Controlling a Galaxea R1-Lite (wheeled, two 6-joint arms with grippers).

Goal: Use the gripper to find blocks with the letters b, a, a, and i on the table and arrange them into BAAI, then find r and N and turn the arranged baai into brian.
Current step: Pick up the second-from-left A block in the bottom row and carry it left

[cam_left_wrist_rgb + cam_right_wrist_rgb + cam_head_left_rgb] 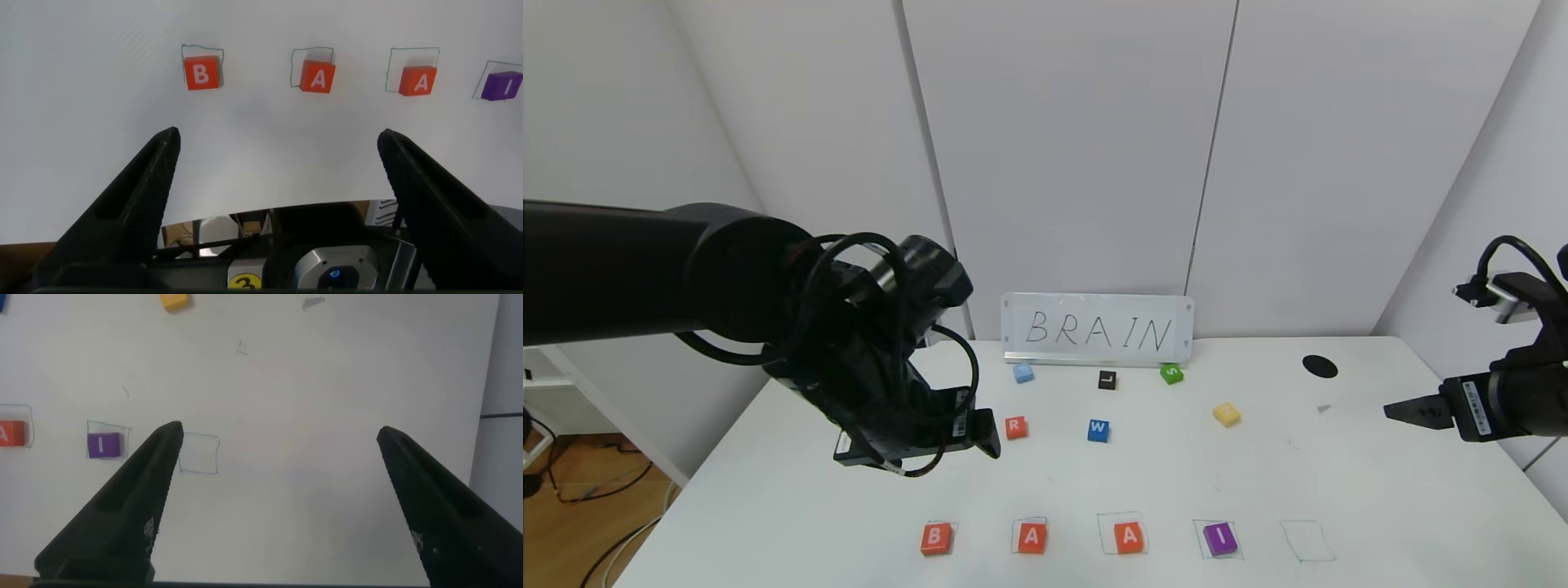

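Observation:
Four blocks lie in a row near the table's front edge: orange-red B, A, A and purple I, each on a pen-drawn square. The orange-red R lies mid-table and the yellow N lies to its right. My left gripper hovers open and empty just left of the R. Its wrist view looks at B, A, A and I. My right gripper is open and empty at the table's right edge, as its wrist view shows.
A white sign reading BRAIN stands at the back. In front of it lie a light-blue tile, a black L, a green S and a blue W. An empty drawn square sits right of the I. A black hole is at the back right.

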